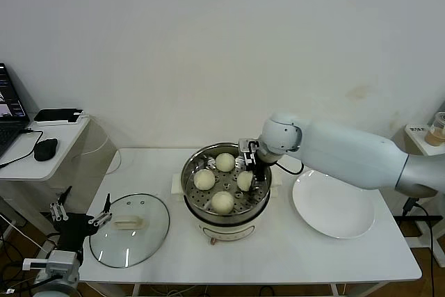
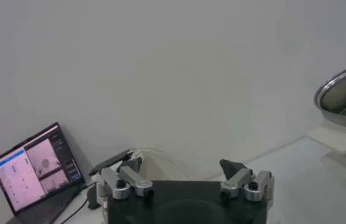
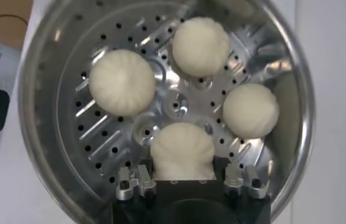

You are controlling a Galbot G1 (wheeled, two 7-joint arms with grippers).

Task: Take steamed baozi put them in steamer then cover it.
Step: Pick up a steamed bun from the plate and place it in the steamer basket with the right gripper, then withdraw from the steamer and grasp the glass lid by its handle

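the right end effector (image 3: 183, 182) is clamping the fourth soft, easily dented baozi (image 3: 182, 152) by its sides on the steamer (image 1: 191, 172) tray at mid-table, while the left end effector (image 2: 186, 182) is waiting agape near the lid (image 1: 129, 229).

The steamer (image 1: 226, 189) stands mid-table, its mouth uncovered but crowded — four baozi (image 3: 122, 81) fill the tray, and the right end effector (image 1: 246, 175) reaches in over the rim on the right, closed on one of them. The cover (image 1: 129, 229) lies on the table (image 1: 278, 255) to its left, a white plate (image 1: 333, 204) to its right — bare tabletop shows along the near edge.
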